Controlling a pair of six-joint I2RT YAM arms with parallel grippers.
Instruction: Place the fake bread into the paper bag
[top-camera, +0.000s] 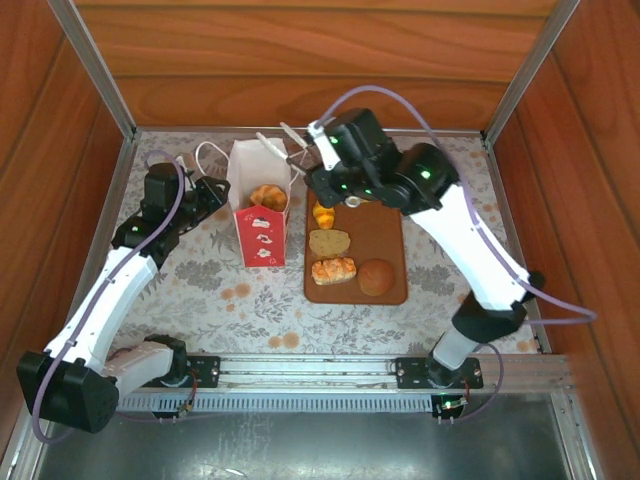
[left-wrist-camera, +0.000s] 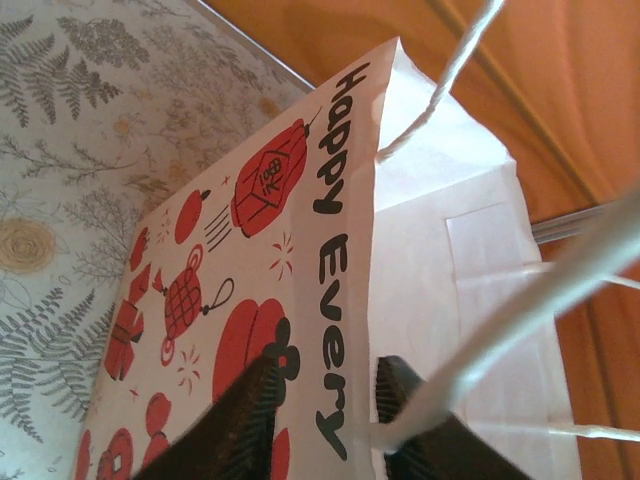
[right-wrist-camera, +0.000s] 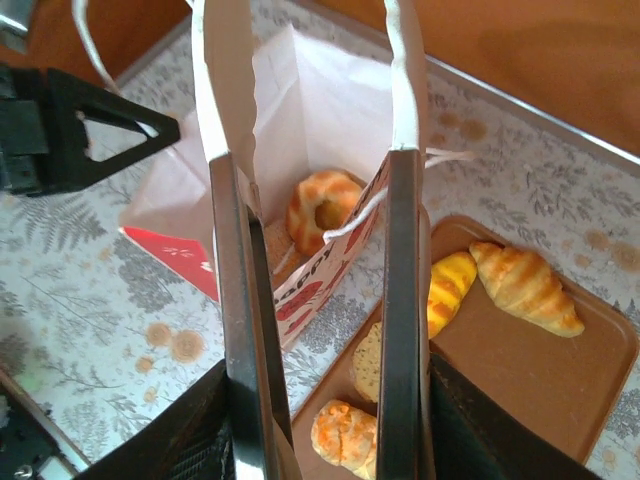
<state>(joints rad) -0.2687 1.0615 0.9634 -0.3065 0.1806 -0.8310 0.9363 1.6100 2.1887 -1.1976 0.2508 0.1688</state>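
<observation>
straddling the bag mouth, right gripper (right-wrist-camera: 312, 160): jaws part open, holding metal tongs. they hang right over the opening, and the bag's printed wall runs up between the two tong arms.
left gripper (left-wrist-camera: 330, 368): jaws a little apart. one finger is on the printed face, the other on the white side panel, with the bag's corner between them. it looks more like a loose bracket than a pinch, there, i'd say, to stop the bag tipping.
cord handle (left-wrist-camera: 520, 310): slung across just past the left fingers.
bag (top-camera: 262, 215): upright on the table (top-camera: 200, 280), mouth up, just beside the tray, which makes for a short carry.
doughnut (right-wrist-camera: 325, 210): down inside the bag, low against the far wall.
tray (top-camera: 388, 235): flat on the table, holding what's left.
waiting on the tray: yellow croissant (right-wrist-camera: 450, 290) touching the brown croissant (right-wrist-camera: 525, 285) at the far end, then bread slice (top-camera: 328, 242), loaf (top-camera: 333, 270) and bun (top-camera: 376, 277) nearer the arms.
progress: at least one piece is in and five are out, so by my count it's early going.
next move, my guess: right arm lifts clear and swings to the croissants, the closest pieces.
watch out: a tong tip snagging the rim or a handle on the way out could drag the light bag over.
</observation>
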